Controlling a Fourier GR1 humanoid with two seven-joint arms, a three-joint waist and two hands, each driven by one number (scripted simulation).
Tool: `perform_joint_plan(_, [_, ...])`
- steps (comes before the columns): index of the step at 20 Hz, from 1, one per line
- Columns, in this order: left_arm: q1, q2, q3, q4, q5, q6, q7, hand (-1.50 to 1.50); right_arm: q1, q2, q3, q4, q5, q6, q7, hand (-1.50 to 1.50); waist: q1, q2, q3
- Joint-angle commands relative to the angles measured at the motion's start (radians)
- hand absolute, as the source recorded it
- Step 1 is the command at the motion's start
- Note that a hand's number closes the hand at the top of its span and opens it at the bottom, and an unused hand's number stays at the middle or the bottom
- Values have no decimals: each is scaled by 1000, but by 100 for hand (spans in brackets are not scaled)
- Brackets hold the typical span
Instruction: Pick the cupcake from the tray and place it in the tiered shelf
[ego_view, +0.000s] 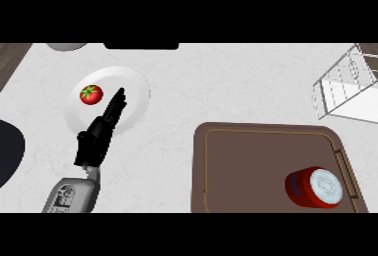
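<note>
The cupcake (316, 187), red wrapper with white frosting, lies tipped on its side at the right of the brown tray (251, 165). The white wire tiered shelf (347, 90) stands at the upper right of the counter. My left hand (100, 135) stretches up with straight fingers over a white plate (133, 87), well left of the tray and apart from the cupcake; it holds nothing. My right hand shows nowhere in the head view.
A red tomato (91, 94) sits on the white plate beside my left fingertips. A grey round object (66, 46) and a black object (140, 45) lie at the counter's far edge. A dark shape (9, 150) sits at the left edge.
</note>
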Motion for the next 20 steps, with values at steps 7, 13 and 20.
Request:
perform_joint_plan(7, [73,6,-10,-79,11,-34,22,0,9,-41,74,243,126,-206,-174,150,12,0,0])
perform_joint_plan(13, [24,18,13,-66,5,-37,48,0,29,-30,30,402,101,-375,-336,150,3,0,0])
perform_joint_plan(20, [-43,-4,34,43,3,-16,-10,0,-25,-2,-140,544,-130,-521,-504,150,-3,2,1])
